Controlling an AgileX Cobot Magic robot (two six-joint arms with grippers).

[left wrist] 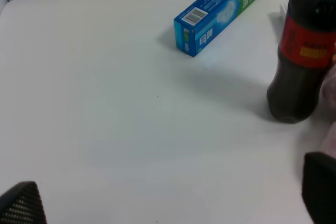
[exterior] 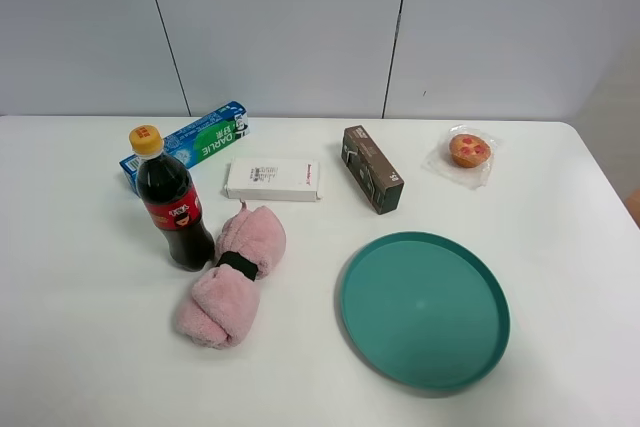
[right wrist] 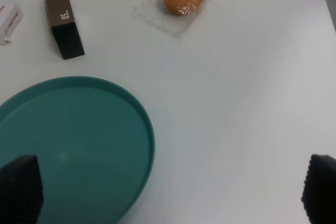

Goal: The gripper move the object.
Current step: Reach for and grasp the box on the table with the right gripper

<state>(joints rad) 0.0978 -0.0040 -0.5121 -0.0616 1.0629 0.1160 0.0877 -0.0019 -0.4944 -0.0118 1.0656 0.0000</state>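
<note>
The long dark brown carton [exterior: 372,168] with small white print lies flat on the white table, back centre, just beyond the teal plate. It also shows in the right wrist view [right wrist: 60,11]. Neither arm shows in the exterior view. My left gripper [left wrist: 170,198] is open and empty over bare table, short of the cola bottle and the toothpaste carton. My right gripper [right wrist: 168,190] is open and empty, its fingertips [right wrist: 18,187] wide apart over the plate's edge, well short of the brown carton.
A blue-green toothpaste carton [exterior: 186,144] and a cola bottle [exterior: 172,202] stand at the left. A flat white box [exterior: 273,179] lies left of the brown carton. A rolled pink towel [exterior: 232,275], a teal plate [exterior: 425,312] and a wrapped muffin [exterior: 469,150] are also on the table.
</note>
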